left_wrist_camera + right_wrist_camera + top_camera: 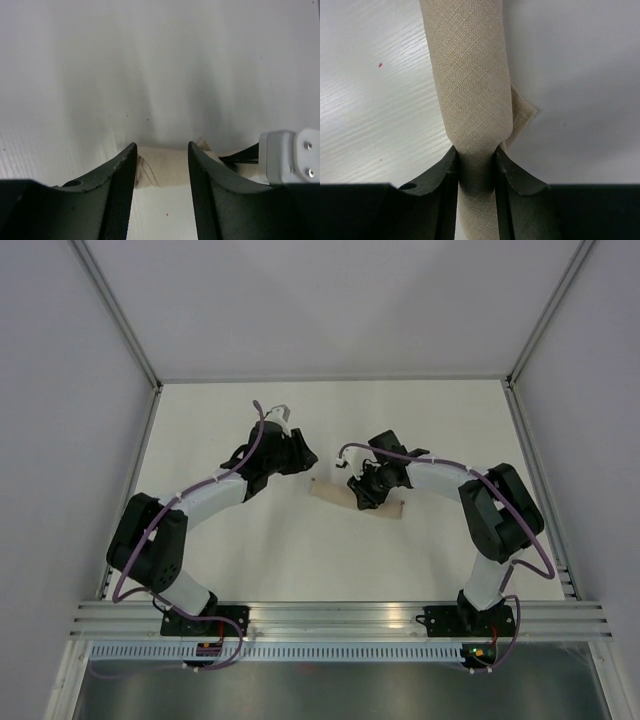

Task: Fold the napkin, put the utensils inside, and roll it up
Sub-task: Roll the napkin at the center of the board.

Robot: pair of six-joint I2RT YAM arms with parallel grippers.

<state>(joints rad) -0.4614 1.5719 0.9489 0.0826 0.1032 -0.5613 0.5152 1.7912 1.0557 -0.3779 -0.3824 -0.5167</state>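
Note:
The beige napkin [328, 492] lies on the table as a tight roll between my two grippers. My right gripper [363, 490] is shut on the roll; in the right wrist view both fingers pinch the napkin [470, 85] at the gripper [476, 152], and a loose corner sticks out on the right. My left gripper [298, 455] is open and empty at the roll's left end. In the left wrist view the napkin's end [167, 162] shows just ahead of the gripper [162, 146], between the fingers. The knife is hidden.
The white table [250, 560] is walled by grey panels at the back and sides. Part of the right gripper [290, 156] shows at the right edge of the left wrist view. An aluminium rail [340, 618] runs along the near edge.

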